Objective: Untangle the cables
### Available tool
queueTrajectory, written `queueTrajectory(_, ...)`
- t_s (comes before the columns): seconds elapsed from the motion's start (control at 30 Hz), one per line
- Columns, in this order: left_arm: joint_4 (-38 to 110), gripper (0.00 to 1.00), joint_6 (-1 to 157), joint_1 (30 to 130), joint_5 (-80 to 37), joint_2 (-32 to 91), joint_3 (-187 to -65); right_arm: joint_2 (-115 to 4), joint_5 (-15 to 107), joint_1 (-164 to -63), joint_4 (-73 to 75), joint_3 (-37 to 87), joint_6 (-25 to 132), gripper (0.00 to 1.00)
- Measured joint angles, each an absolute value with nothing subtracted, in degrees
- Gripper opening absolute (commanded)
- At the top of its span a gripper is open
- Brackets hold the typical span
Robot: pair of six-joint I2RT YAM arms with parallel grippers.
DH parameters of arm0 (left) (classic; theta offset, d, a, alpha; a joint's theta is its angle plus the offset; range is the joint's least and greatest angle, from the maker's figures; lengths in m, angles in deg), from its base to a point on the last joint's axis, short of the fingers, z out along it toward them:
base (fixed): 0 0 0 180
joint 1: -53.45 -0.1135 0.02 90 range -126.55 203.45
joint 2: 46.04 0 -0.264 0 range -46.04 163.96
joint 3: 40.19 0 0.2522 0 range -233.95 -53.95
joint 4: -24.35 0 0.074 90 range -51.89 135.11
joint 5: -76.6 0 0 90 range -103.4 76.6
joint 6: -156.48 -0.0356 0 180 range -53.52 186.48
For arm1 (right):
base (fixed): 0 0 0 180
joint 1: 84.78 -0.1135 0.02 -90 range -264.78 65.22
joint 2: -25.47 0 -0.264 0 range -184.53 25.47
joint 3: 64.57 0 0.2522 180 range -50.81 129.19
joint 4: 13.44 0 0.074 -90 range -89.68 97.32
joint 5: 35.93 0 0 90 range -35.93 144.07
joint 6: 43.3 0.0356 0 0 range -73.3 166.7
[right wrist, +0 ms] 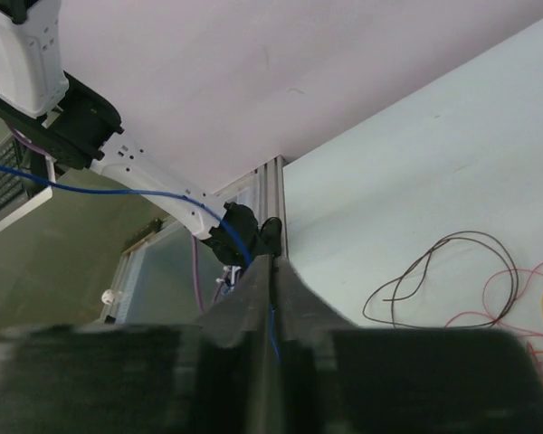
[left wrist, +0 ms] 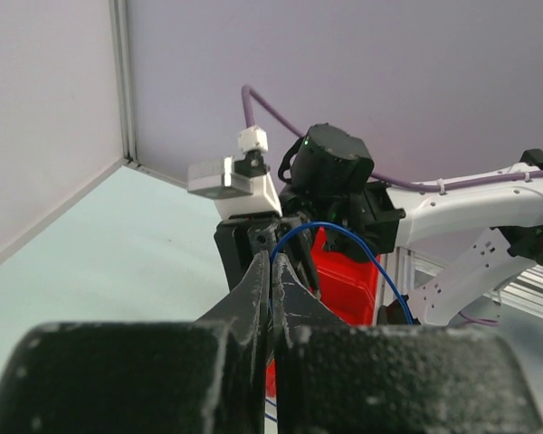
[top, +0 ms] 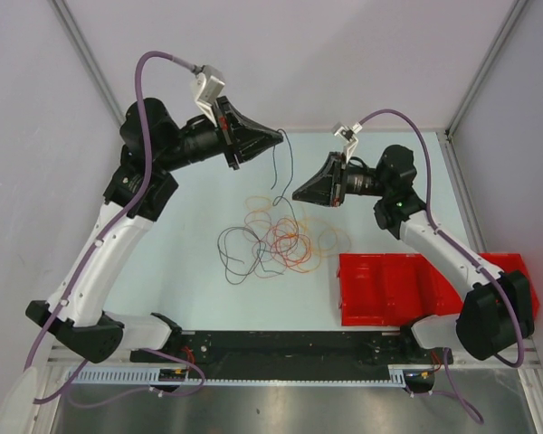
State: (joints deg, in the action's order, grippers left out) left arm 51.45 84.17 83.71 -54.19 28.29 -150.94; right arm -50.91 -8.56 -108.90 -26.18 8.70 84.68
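Left hand [left wrist: 271, 259] is pinched shut on one blue cable [right wrist: 118, 191] and right hand is slightly open around it, lifted above the tangled cables [top: 271, 240] on the tabletop [top: 190, 199], so draw apart slowly and upward, letting its tail slip free without dragging the rest.
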Motion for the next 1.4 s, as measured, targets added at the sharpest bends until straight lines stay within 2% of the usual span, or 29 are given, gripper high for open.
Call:
queueTrajectory(0.07, 50.7, 0.0, 84.5, 83.7, -54.1, 28.3, -149.8, -50.6, -8.5, -109.1, -25.9, 8.7, 85.1, 0.67)
queueTrajectory(0.1, 50.4, 0.0, 84.6, 83.7, -54.1, 28.3, -149.3, -50.6, -8.6, -109.1, -26.0, 8.7, 85.3, 0.7)
queueTrajectory(0.23, 49.4, 0.0, 85.5, 83.7, -54.7, 28.3, -148.1, -50.8, -10.1, -109.1, -28.6, 8.8, 87.0, 0.7)
queueTrajectory(0.37, 47.8, 0.0, 86.1, 83.7, -55.6, 28.3, -148.1, -54.4, -12.6, -109.0, -37.2, 9.1, 92.4, 0.58)
queueTrajectory(0.4, 47.6, 0.0, 86.2, 83.7, -55.7, 28.3, -148.1, -55.8, -13.0, -108.8, -39.1, 9.1, 93.8, 0.58)
queueTrajectory(0.57, 46.0, 0.0, 87.2, 83.7, -56.5, 28.3, -148.1, -60.0, -13.6, -106.2, -44.5, 9.1, 98.5, 0.66)
queueTrajectory(0.8, 45.9, 0.0, 87.5, 83.7, -57.1, 28.3, -148.1, -59.4, -15.8, -102.5, -51.6, 9.1, 105.2, 0.67)
queueTrajectory(0.93, 45.9, 0.0, 87.5, 83.7, -57.3, 28.5, -148.1, -56.6, -17.2, -102.0, -50.1, 9.1, 104.0, 0.7)
queueTrajectory(1.17, 44.5, 0.0, 89.0, 83.7, -58.6, 29.1, -148.1, -59.0, -19.7, -106.8, -53.7, 9.3, 105.6, 0.69)
queueTrajectory(1.2, 44.3, 0.0, 89.2, 83.7, -58.8, 29.1, -148.1, -60.5, -20.0, -108.0, -55.3, 9.3, 106.7, 0.68)
queueTrajectory(1.23, 43.9, 0.0, 89.6, 83.7, -59.1, 29.1, -148.1, -62.0, -20.2, -109.0, -56.5, 9.3, 107.6, 0.57)
queueTrajectory(1.33, 42.8, 0.0, 90.3, 83.7, -59.5, 29.2, -148.1, -66.4, -20.6, -111.3, -61.2, 9.4, 111.2, 0.0)
queueTrajectory(1.4, 42.5, 0.0, 90.5, 83.7, -59.8, 29.4, -148.1, -69.0, -20.6, -111.7, -65.2, 9.7, 114.7, 0.0)
